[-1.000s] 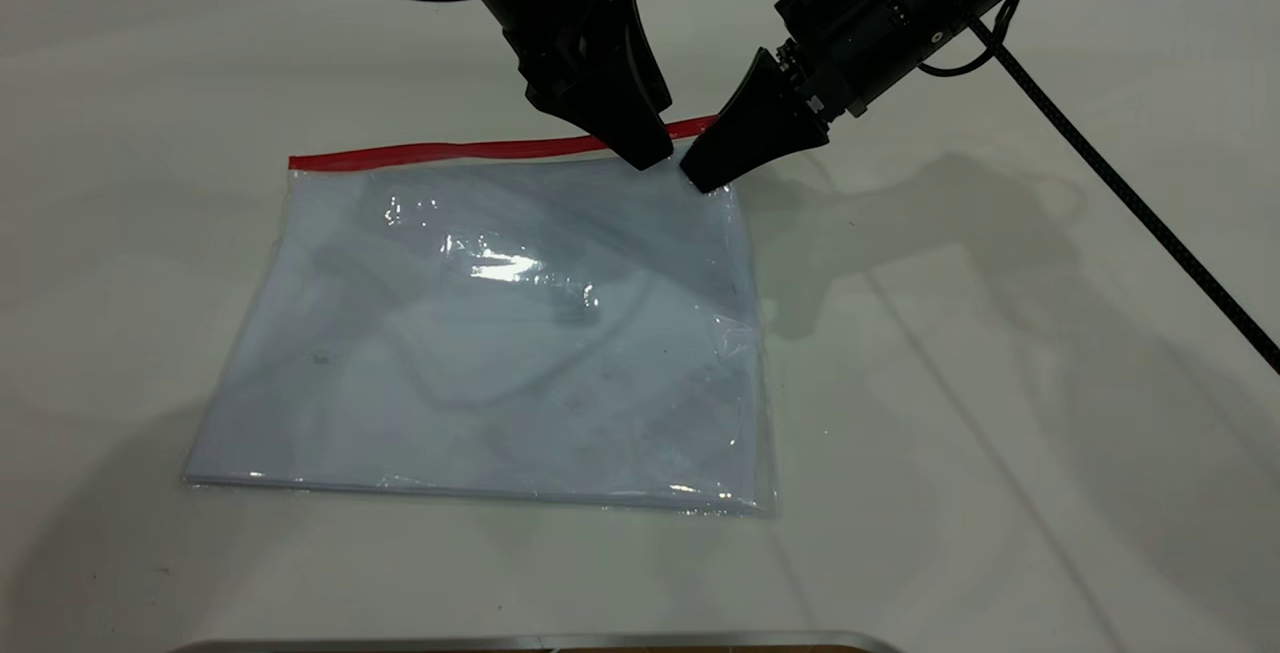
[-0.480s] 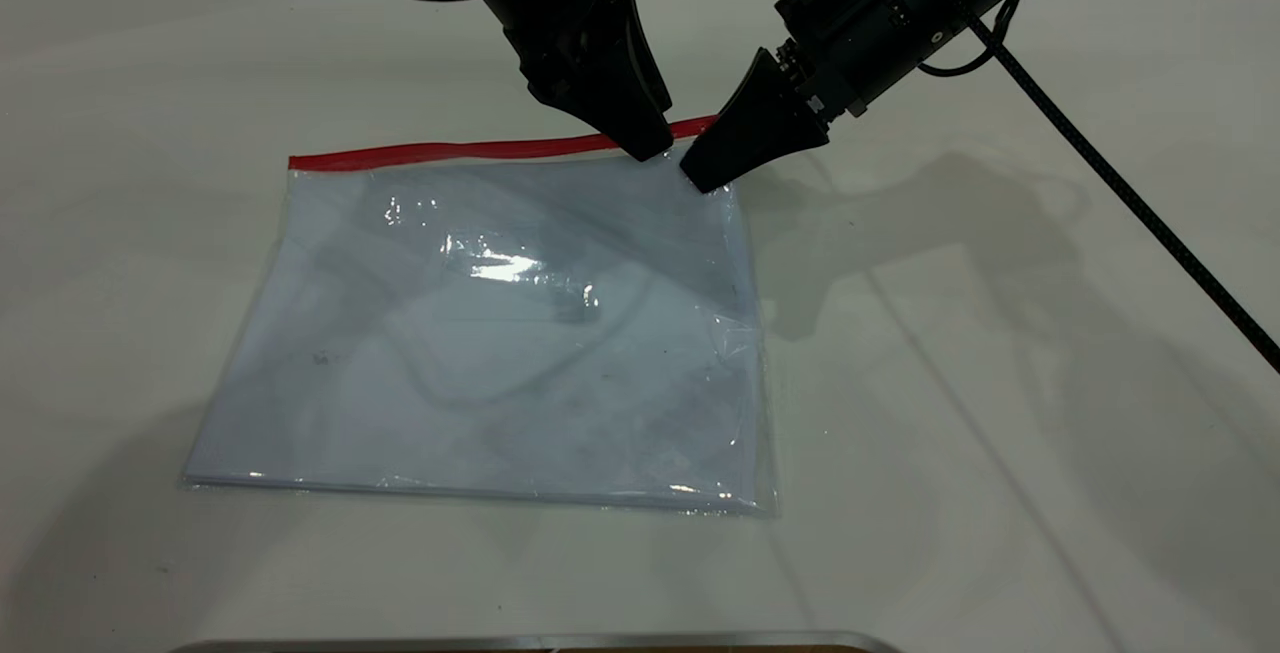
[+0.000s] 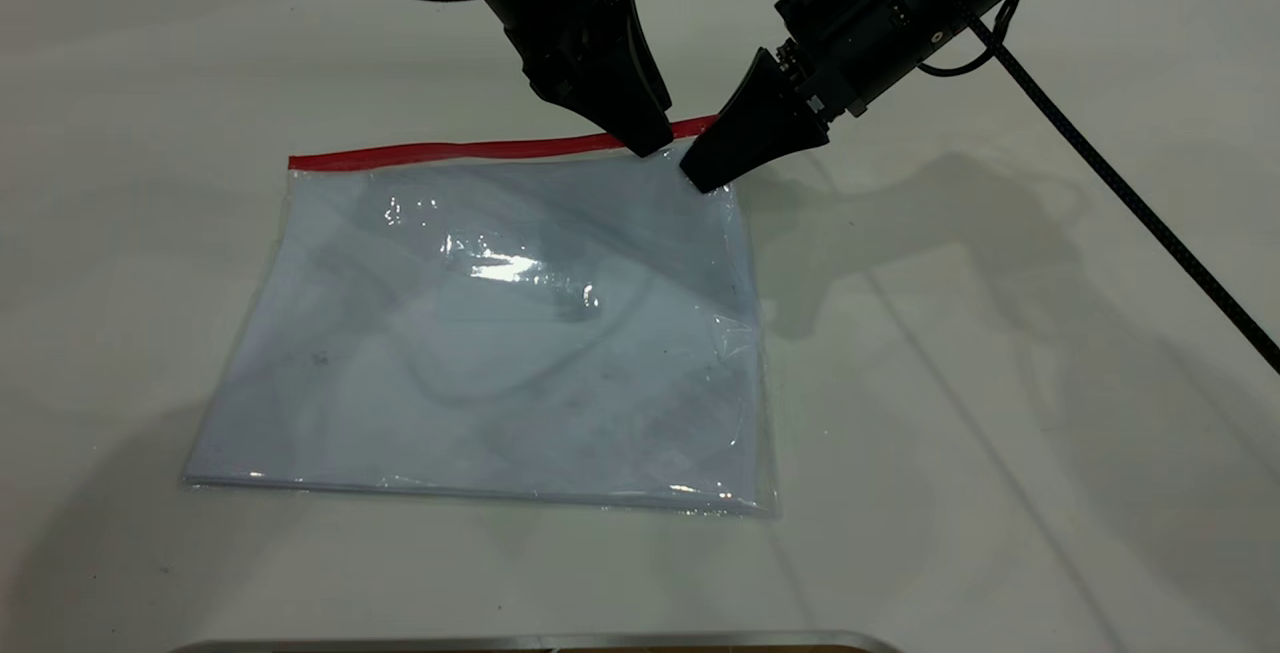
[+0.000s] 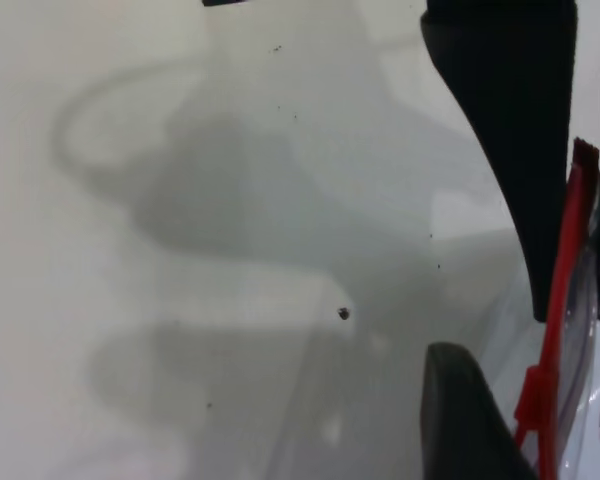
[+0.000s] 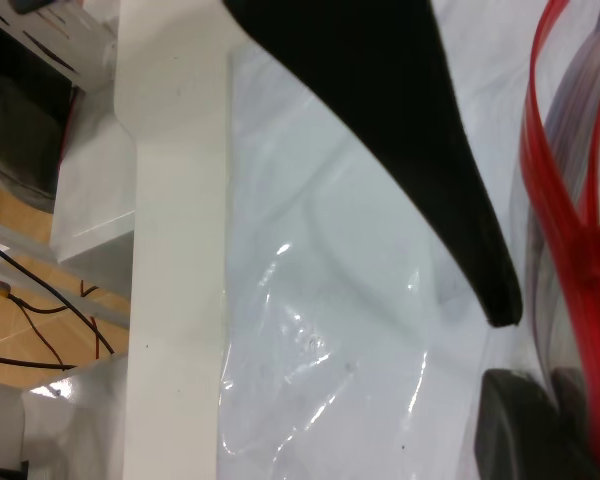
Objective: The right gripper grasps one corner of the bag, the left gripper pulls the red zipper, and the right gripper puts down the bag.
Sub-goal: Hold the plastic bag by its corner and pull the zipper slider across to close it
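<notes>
The bag [image 3: 500,333], clear plastic with white sheets inside, lies on the white table with its far right corner held up. The red zipper [image 3: 450,150] runs along its far edge. My right gripper [image 3: 703,175] is at the far right corner of the bag [image 3: 722,195], where the red strip ends. In the right wrist view [image 5: 500,350] one finger is above the plastic and the other shows through it, so it is shut on that corner. My left gripper [image 3: 648,145] is just left of it on the zipper. In the left wrist view [image 4: 540,385] its jaws are apart, straddling the strip, with the red slider tab [image 4: 528,400] between them.
The right arm's black braided cable [image 3: 1130,203] runs diagonally over the table's right side. A metal rim [image 3: 520,643] lies along the near table edge. The right wrist view shows the table's edge [image 5: 170,300] with shelving and wires beyond it.
My left gripper has partly closed over the red strip. The right gripper and the bag have stayed still.
</notes>
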